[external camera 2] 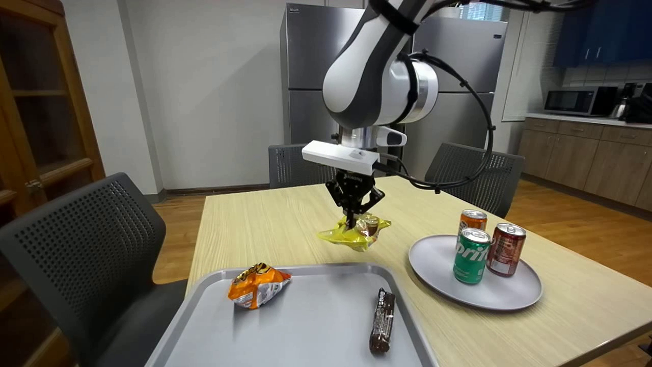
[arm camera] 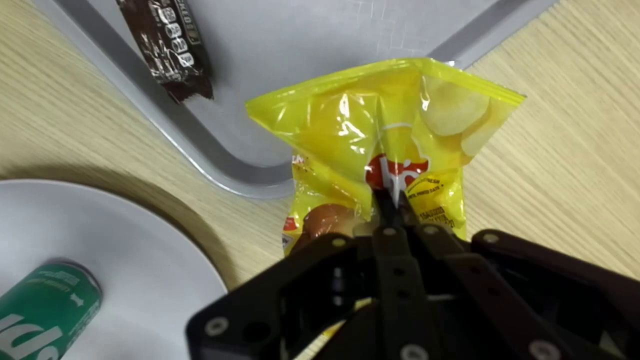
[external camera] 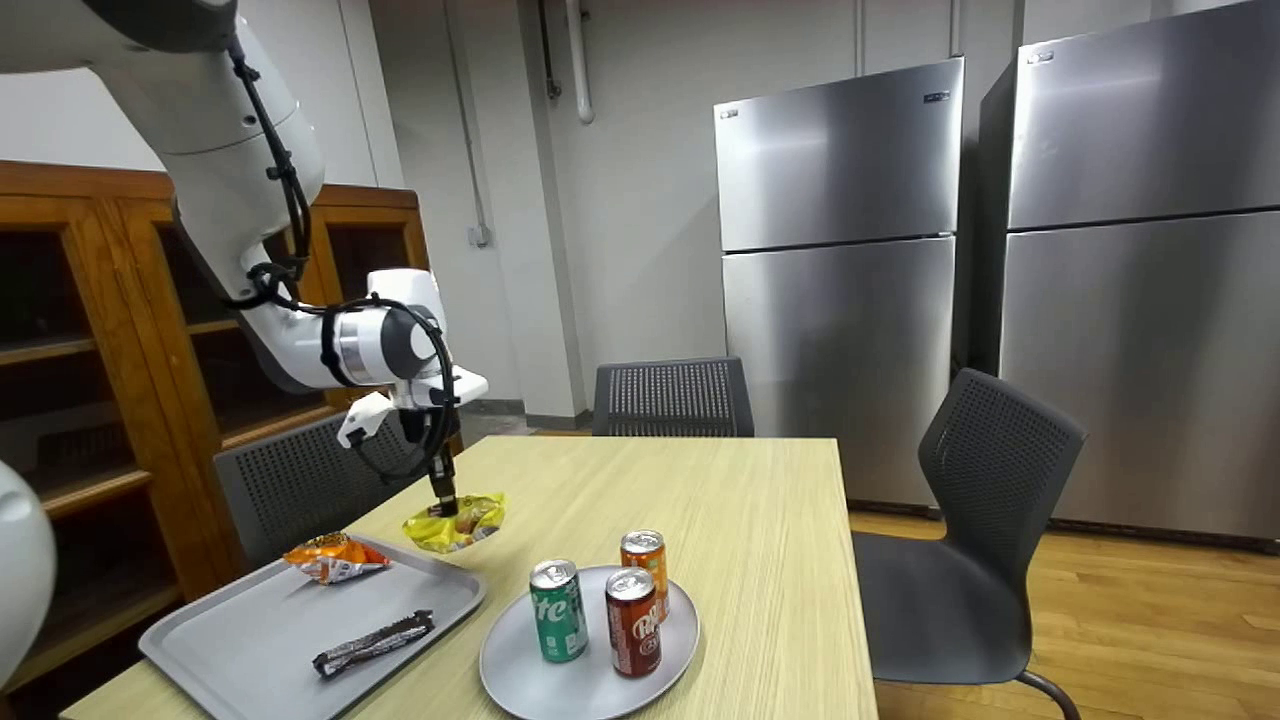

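Here, the hand [external camera 2: 351, 221] points down over the counter [external camera 2: 254, 219] and pinches a yellow chip bag [arm camera: 345, 115], its two fingers drawn close together on the crumpled film beside a red logo. In the wrist view the bag's sealed edge spreads wide past the fingertips, and the bag hides part of one rounded corner of a grey tray [external camera 2: 305, 326]. Seen in an exterior view, the bag is just beyond the tray's far rim; its underside hangs clear of the counter. Inside the tray lie an orange snack bag [external camera 2: 259, 286], close to that far rim, and a dark brown wrapped bar [external camera 2: 382, 321], well apart from it along the side nearest the plate [external camera 2: 433, 260]. This round grey plate stands beside the tray and bears three upright cans, close together: a green Sprite can [external camera 2: 471, 257], a dark red Dr Pepper can [external camera 2: 506, 250] and an orange can [external camera 2: 472, 219]. Around the counter stand dark chairs [external camera: 675, 400] with perforated backs. Behind, two stainless refrigerators [external camera: 840, 340] stand side by side near a pale wall [external camera: 640, 250], and a wooden cabinet [external camera: 140, 330] with glazed doors shows at the edge of both exterior views.
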`<state>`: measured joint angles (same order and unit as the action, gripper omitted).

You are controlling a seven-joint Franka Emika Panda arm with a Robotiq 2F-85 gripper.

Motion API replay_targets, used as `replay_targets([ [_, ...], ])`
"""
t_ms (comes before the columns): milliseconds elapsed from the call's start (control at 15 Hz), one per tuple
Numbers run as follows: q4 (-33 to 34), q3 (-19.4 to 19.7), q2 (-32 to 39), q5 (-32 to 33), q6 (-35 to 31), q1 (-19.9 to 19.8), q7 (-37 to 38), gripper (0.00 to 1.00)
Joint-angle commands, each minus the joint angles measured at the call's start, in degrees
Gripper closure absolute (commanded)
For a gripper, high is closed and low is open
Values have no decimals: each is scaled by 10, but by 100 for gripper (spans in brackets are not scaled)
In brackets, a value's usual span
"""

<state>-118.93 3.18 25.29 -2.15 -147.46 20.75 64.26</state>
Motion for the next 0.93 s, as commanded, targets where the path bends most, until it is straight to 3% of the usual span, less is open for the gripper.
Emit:
replay_targets([
  [0, 31, 13, 24, 23, 6, -1, 63, 100],
  [733, 52, 32, 61, 43, 7, 8, 192, 100],
  [800, 53, 33, 63, 41, 7, 9, 204, 74],
  [867, 52, 33, 62, 44, 7, 10, 214, 72],
])
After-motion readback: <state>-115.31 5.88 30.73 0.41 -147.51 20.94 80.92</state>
